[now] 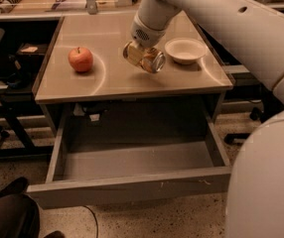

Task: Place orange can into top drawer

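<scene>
The orange can (145, 58) has a tan mottled label and a silvery end and lies tilted on its side in my gripper (143, 53). The gripper is shut on it and holds it just above the middle of the tabletop (112, 78), left of the white bowl. The top drawer (132, 180) is pulled fully open below the table's front edge; its grey inside shows nothing in it. The gripper and can are over the tabletop, behind the drawer opening.
A red apple (80, 59) sits on the left of the tabletop. A white bowl (185, 50) sits on the right. My white arm fills the upper right and right side. A dark chair (3, 217) is at the lower left.
</scene>
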{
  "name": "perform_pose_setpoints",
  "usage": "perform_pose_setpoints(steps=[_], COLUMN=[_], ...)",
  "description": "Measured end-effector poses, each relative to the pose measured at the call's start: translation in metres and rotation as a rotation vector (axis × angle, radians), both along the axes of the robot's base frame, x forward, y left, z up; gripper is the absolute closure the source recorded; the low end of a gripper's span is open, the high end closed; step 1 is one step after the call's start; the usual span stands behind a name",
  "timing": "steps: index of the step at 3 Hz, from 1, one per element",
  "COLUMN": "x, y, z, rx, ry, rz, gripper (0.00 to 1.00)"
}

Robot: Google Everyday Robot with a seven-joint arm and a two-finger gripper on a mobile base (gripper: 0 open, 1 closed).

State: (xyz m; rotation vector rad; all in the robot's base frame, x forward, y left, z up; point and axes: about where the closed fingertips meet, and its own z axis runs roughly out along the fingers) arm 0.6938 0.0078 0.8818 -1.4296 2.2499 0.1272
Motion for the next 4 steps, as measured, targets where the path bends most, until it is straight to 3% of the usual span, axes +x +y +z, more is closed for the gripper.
perform_pose_setpoints(steps=[1, 2, 3, 4], x=[-0.045, -0.106, -0.106, -0.129], y=[0.000, -0.002, -0.002, 0.002], z=[0.002, -0.018, -0.018, -0.030], rx=[0.016, 0.010, 0.011, 0.037], ry=[0.031, 0.100, 0.100, 0.151], rz=[-0.027, -0.062, -0.062, -0.062], gripper=[1.00, 1.00, 1.00, 1.00])
